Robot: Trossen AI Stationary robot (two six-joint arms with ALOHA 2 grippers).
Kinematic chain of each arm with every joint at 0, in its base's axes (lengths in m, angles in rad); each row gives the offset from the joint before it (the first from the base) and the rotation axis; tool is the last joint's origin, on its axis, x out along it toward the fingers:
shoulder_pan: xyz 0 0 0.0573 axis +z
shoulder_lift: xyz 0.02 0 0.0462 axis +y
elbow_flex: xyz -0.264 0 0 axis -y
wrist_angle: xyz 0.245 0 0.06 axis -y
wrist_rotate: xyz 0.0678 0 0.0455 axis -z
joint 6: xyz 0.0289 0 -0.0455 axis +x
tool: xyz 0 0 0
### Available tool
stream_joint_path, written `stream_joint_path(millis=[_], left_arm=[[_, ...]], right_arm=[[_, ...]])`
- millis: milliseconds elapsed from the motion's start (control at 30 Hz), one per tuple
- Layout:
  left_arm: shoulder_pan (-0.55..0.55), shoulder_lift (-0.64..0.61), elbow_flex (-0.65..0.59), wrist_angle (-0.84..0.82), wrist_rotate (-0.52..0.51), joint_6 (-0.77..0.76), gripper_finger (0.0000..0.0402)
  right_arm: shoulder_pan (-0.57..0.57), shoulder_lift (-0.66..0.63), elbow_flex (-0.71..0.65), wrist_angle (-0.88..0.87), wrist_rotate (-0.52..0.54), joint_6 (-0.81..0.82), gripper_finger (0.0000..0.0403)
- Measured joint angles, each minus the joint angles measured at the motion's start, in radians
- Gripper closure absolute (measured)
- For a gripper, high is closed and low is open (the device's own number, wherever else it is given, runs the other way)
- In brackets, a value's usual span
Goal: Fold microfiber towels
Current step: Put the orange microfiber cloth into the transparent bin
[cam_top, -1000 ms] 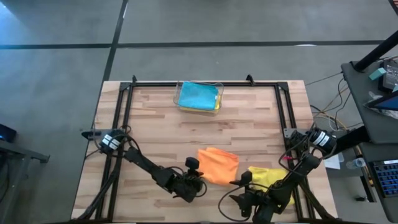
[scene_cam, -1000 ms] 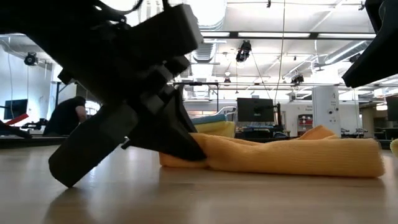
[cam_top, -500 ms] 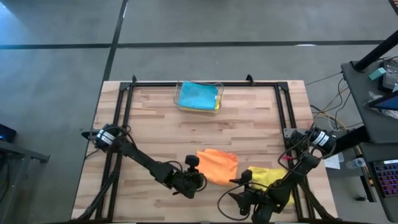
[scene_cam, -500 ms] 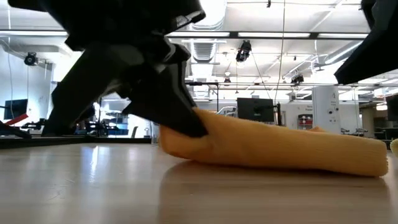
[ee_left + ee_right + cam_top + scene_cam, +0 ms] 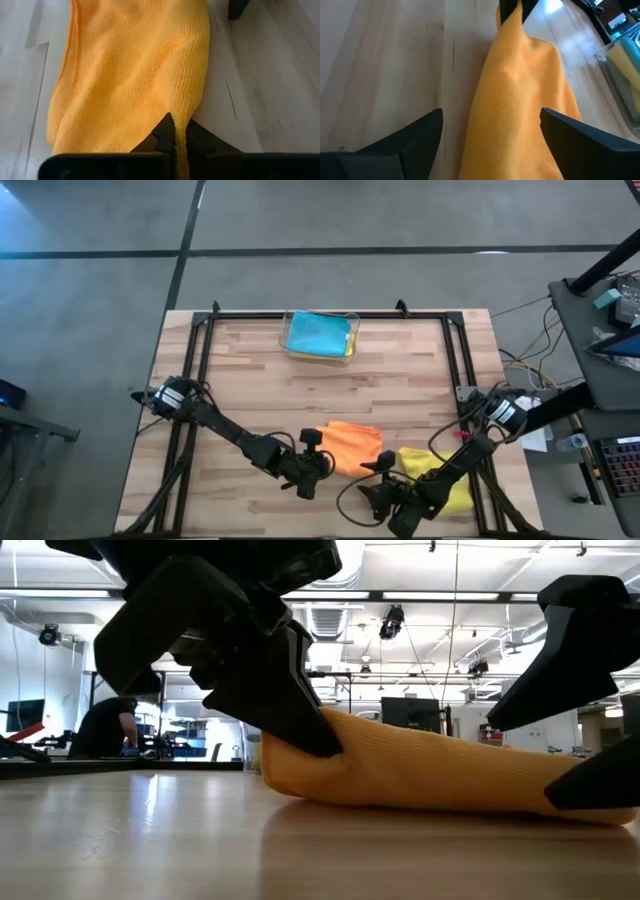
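An orange towel [image 5: 350,445] lies bunched on the table near the front edge; it also shows in the low view [image 5: 440,770]. My left gripper [image 5: 316,467] is at its near left end, shut on it. My right gripper [image 5: 375,492] is open at the towel's near right end, and in the right wrist view [image 5: 490,150] its fingers stand on either side of the cloth. A yellow towel [image 5: 422,461] lies crumpled to the right, partly under my right arm. A light blue towel [image 5: 315,335] lies in a clear bin. My left gripper pinches the orange towel's near left edge [image 5: 172,107] between its two fingers. The fingers [image 5: 300,715] slant down from the table's near left. That end is raised a little; the rest [image 5: 480,785] lies on the table. My right gripper: whether its fingers touch the cloth, I cannot tell.
The clear plastic bin [image 5: 353,330] stands at the table's far middle, with a yellow cloth [image 5: 350,348] under the blue one. A black frame [image 5: 455,350] runs along the table's sides and far edge. Bare wood lies between the bin and the orange towel.
My left gripper has moved a little toward the far right, raising the orange towel's left end. My right gripper has moved left and down toward the towel's right end, coming into the low view.
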Motion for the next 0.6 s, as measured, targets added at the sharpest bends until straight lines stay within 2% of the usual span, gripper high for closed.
stream_joint_path(millis=[167, 267, 500, 600], left_arm=[[0.001, 0.0, 0.012, 0.0, 0.022, -0.002, 0.0401], [0.001, 0.0, 0.031, 0.0, 0.049, -0.002, 0.0401], [0.001, -0.004, 0.054, 0.0, 0.096, 0.0, 0.0402], [0.001, -0.015, 0.052, -0.001, 0.108, 0.0, 0.0402]], right_arm=[[-0.003, 0.053, 0.053, -0.025, 0.001, -0.027, 0.0078], [-0.004, 0.09, 0.111, -0.114, 0.007, -0.021, 0.0078], [-0.003, 0.144, 0.246, -0.536, 0.023, 0.286, 0.0078], [0.002, 0.153, 0.259, -0.622, 0.024, 0.35, 0.0079]])
